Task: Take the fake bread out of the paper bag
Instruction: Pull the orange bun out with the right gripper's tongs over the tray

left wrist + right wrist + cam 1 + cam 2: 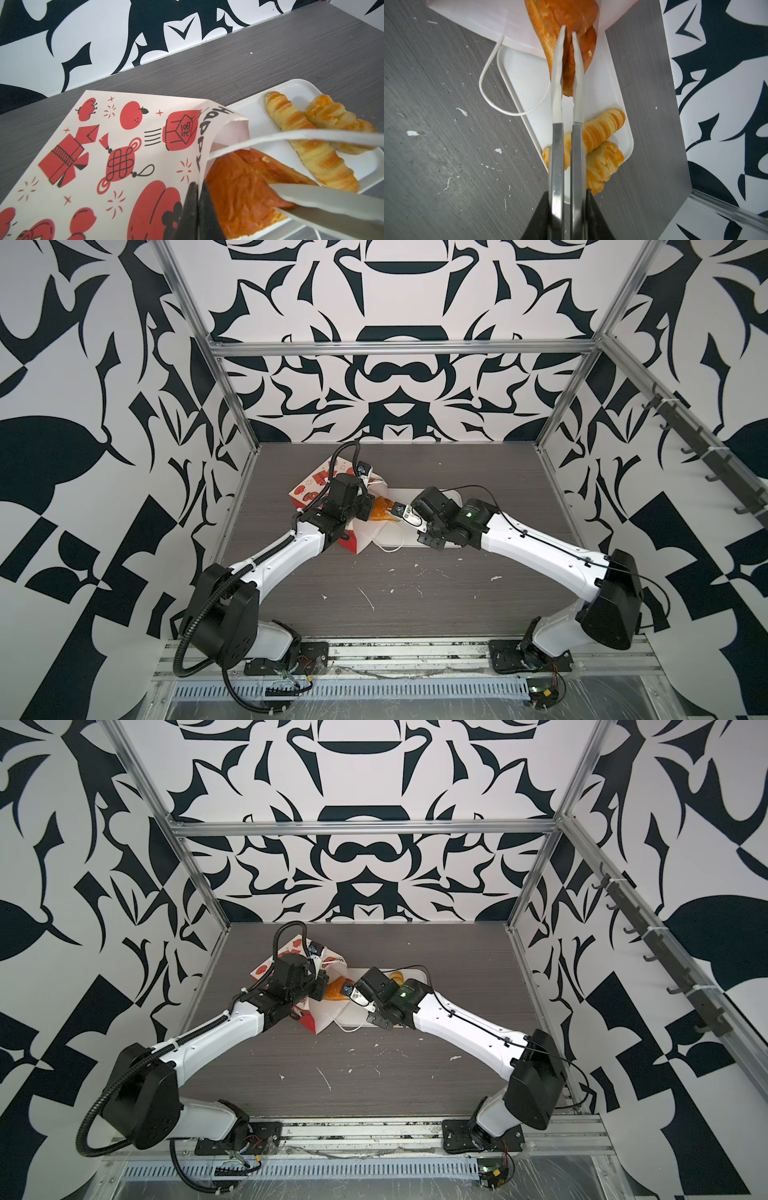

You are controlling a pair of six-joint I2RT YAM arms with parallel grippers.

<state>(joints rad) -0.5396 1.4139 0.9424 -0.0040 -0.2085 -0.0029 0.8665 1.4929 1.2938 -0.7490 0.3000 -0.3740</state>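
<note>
The paper bag [316, 485] [116, 149] lies on its side at the back left, its mouth over the end of a white tray. My left gripper [198, 191] is shut on the bag's upper rim and holds the mouth up. A glossy orange-brown croissant [239, 187] [546, 20] [380, 510], one piece of the fake bread, sticks halfway out of the mouth. My right gripper [569, 30] [388, 510] has its long metal fingers [311, 197] shut on the croissant's raised middle. Two more pieces lie on the tray: a long twisted stick [291, 116] [602, 126] and a short lumpy loaf [332, 118] [602, 164].
The white tray [529, 83] [395, 535] sits mid-table under my right gripper. A white cord handle [488, 83] [270, 137] loops from the bag over the tray's edge. The grey table [374, 593] carries white flecks. Patterned walls and a metal frame enclose it.
</note>
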